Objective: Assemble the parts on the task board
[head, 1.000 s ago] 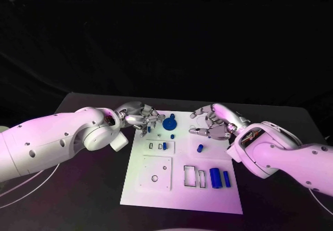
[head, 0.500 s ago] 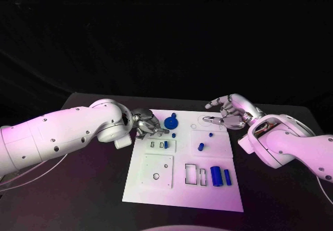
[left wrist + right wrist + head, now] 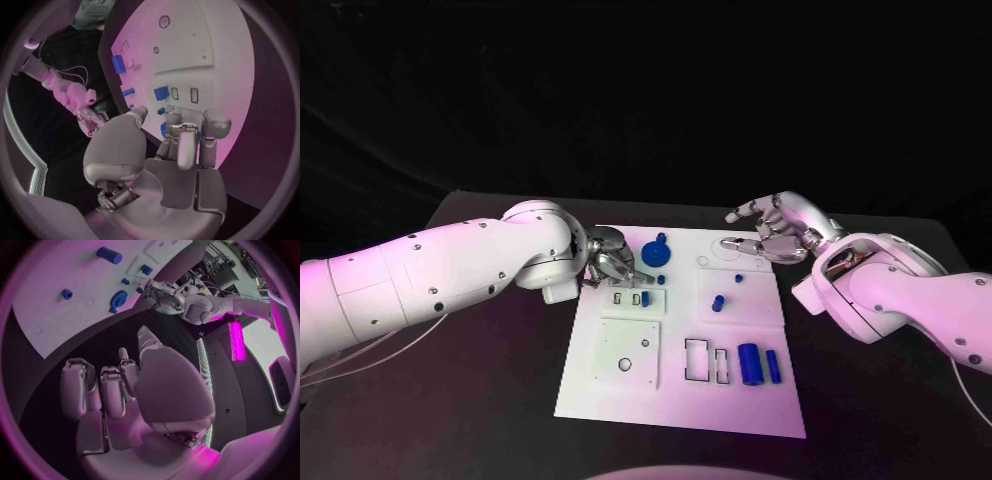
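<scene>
White left arm reaching in from the left, its silver many-fingered left hand (image 3: 612, 263) with fingers curled in, nothing visibly held, white right arm bent in from the right, silver right hand (image 3: 775, 232) raised, fingers loosely curled and apart, empty

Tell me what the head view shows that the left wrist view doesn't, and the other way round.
The head view alone takes in the whole white task board, with the large blue cylinder beside a thinner blue bar near the robot. The left wrist view alone looks from behind the silver left hand, whose fingers curl over the board's edge with a small blue piece behind them. Both show the board, the blue square part beside two small slots, and the silver right hand.
</scene>
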Motion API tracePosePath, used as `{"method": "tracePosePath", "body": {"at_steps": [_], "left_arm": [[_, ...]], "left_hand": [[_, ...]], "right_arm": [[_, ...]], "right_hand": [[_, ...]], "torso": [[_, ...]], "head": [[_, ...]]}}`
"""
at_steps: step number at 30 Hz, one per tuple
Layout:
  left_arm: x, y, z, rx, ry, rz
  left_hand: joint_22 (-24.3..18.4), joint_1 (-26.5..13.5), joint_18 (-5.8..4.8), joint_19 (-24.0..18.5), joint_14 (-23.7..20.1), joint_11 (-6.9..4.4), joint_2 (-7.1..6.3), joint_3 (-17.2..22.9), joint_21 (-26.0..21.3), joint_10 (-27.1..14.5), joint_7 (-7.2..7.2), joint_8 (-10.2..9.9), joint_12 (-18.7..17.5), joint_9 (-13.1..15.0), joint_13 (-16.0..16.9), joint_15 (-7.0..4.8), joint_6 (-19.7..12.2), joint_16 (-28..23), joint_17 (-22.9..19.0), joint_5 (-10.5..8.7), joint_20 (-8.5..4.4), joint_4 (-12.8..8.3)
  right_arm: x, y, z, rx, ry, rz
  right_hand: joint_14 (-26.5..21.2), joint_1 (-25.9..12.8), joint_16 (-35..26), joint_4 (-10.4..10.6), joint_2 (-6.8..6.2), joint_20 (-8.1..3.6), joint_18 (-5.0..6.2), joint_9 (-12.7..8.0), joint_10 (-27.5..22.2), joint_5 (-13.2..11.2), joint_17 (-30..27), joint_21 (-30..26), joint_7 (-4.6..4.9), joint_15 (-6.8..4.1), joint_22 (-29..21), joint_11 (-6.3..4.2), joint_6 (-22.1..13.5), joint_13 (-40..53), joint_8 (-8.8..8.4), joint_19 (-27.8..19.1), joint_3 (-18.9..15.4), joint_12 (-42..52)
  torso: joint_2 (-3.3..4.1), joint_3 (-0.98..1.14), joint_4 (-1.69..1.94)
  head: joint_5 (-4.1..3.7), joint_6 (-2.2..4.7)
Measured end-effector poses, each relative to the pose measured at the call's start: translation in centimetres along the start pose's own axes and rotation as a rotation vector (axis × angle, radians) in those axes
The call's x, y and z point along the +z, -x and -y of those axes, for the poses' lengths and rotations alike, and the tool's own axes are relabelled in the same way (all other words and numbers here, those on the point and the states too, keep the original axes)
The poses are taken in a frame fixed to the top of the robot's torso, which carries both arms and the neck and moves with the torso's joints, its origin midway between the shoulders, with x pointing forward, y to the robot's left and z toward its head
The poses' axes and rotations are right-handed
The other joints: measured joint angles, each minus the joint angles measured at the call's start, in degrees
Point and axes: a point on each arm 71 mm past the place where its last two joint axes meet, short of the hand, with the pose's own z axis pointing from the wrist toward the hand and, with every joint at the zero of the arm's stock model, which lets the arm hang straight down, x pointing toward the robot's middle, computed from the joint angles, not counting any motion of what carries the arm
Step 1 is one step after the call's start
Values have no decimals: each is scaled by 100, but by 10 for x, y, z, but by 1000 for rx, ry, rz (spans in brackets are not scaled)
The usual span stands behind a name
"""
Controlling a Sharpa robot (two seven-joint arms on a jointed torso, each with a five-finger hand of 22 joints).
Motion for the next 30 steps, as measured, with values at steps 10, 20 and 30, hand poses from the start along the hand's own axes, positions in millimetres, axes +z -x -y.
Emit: {"method": "tracePosePath", "body": {"at_steps": [10, 20, 30], "left_arm": [[8, -5, 6, 49, 18, -29], [12, -7, 8, 72, 27, -50], [13, -9, 10, 84, 26, -66]], "left_hand": [[19, -46, 1, 0, 0, 0, -1, -32, 0, 0, 0, 27, 0, 4, -16, 0, 0, 0, 0, 0, 0, -1], [31, -46, 1, 0, 21, 0, -1, -32, 27, 0, 0, 48, 0, 11, -28, -20, 0, 0, -1, 0, 0, -1], [52, -18, 1, -1, 0, 1, 27, -32, 27, -1, -20, 47, 0, 18, -27, -40, 21, 0, -1, 0, 0, -1]], "right_arm": [[2, -1, 1, 1, -5, -4], [2, 0, 2, 1, -11, -5], [3, -2, 1, 2, -10, -7]], "right_hand": [[0, 0, 0, 0, 0, 0, 0, -6, -21, 24, 1, -28, 0, 0, -1, 21, 0, 0, 0, 0, 0, 0], [0, 0, 0, 0, 0, 0, 0, -6, -71, 24, 4, -51, 0, 0, -2, 10, 0, 0, 0, 0, 0, -66], [0, 0, 0, 0, 0, 21, 0, -6, -112, 24, 4, -86, 0, 0, -2, 11, 0, 0, 0, -21, 0, -99]], "torso": [[8, -7, 1], [30, -10, -22], [32, -10, -15]], "head": [[1, 7], [6, 2], [1, 1]]}}
